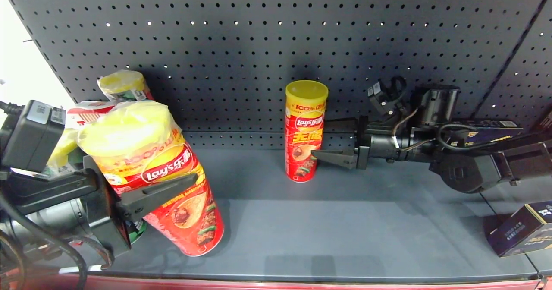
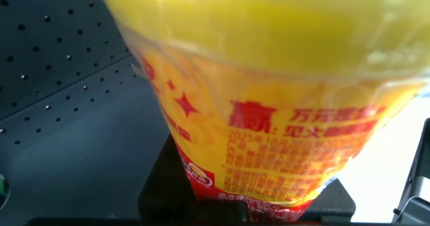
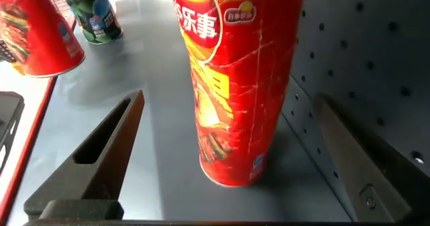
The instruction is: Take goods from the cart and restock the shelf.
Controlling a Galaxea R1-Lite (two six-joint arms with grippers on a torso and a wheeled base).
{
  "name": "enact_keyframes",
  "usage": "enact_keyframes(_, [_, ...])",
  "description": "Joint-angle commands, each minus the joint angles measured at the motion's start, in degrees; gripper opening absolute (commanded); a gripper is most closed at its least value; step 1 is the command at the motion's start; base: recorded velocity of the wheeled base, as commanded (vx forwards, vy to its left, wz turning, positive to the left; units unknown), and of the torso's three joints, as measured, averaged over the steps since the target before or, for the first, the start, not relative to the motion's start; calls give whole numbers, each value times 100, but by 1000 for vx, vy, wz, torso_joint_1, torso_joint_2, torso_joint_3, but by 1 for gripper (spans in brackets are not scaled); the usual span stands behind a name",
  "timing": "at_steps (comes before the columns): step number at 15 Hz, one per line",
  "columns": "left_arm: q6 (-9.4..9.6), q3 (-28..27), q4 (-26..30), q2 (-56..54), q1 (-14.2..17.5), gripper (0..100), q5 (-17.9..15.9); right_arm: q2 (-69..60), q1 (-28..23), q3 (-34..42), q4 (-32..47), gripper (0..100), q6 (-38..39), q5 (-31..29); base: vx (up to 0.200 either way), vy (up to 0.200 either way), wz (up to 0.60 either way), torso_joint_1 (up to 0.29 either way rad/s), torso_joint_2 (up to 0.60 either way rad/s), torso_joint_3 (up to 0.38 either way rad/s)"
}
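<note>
Shelf: the dark grey shelf (image 1: pixel 345 229) with its pegboard back (image 1: pixel 258 44) carries all the goods; most of its middle and front is bare.
Left gripper: the left gripper (image 1: pixel 168 173) sits at the shelf's left front, fingers clamped across the held canister's mid-body, just under the logo.
Held canister: the red and yellow chip canister (image 1: pixel 181 212) leans, lid toward the robot's left and base toward the shelf's front edge — whether the base touches the shelf I cannot tell. The left wrist view has its yellow top close up (image 2: pixel 269 118).
Right gripper: the right gripper (image 1: pixel 321 141) lies level over the shelf, fingers apart on either side of the upright canister, neither finger pressing it.
Upright canister: a second chip canister (image 1: pixel 305 130) stands upright near the pegboard, mid-shelf, base flat (image 3: pixel 235 85).
Dark boxes: one box (image 1: pixel 522 227) at the right front, another (image 1: pixel 487 130) farther back behind the right arm.
Other stock: a yellow-lidded canister (image 1: pixel 123 85) at the back left; a small green can (image 3: pixel 97 14) near it.
Handling: likely a light paperboard tube — stiff along its length, dentable if squeezed hard, with a glossy wrap that may slip. Tall and narrow, so it tips easily; a mid-body grip across the width seems safest, set down base-flat.
</note>
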Motion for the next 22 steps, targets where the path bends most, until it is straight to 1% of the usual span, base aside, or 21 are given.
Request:
enact_keyframes(1, [0, -10, -1, 24, 9, 0, 10, 257, 56, -104, -46, 100, -1, 5, 0, 0, 0, 0, 0, 0])
enact_keyframes(8, [0, -10, -1, 24, 9, 0, 19, 731, 196, -543, -108, 100, -1, 5, 0, 0, 0, 0, 0, 0])
enact_keyframes(11, [0, -10, -1, 33, 9, 0, 19, 819, 231, -605, -117, 100, -1, -4, 0, 0, 0, 0, 0, 0])
enact_keyframes(15, [0, -1, -1, 42, 9, 0, 28, 1153, 337, -789, -240, 100, -1, -39, 0, 0, 0, 0, 0, 0])
enact_keyframes(17, [0, -18, -9, 51, 9, 0, 28, 1259, 337, -851, -424, 100, 16, -48, 0, 0, 0, 0, 0, 0])
enact_keyframes(18, [0, -18, -1, 51, 9, 0, 28, 1259, 337, -842, -424, 0, 16, -56, 0, 0, 0, 0, 0, 0])
enact_keyframes(22, [0, -10, -1, 59, 9, 0, 19, 1197, 328, -833, -433, 0, 16, -56, 0, 0, 0, 0, 0, 0])
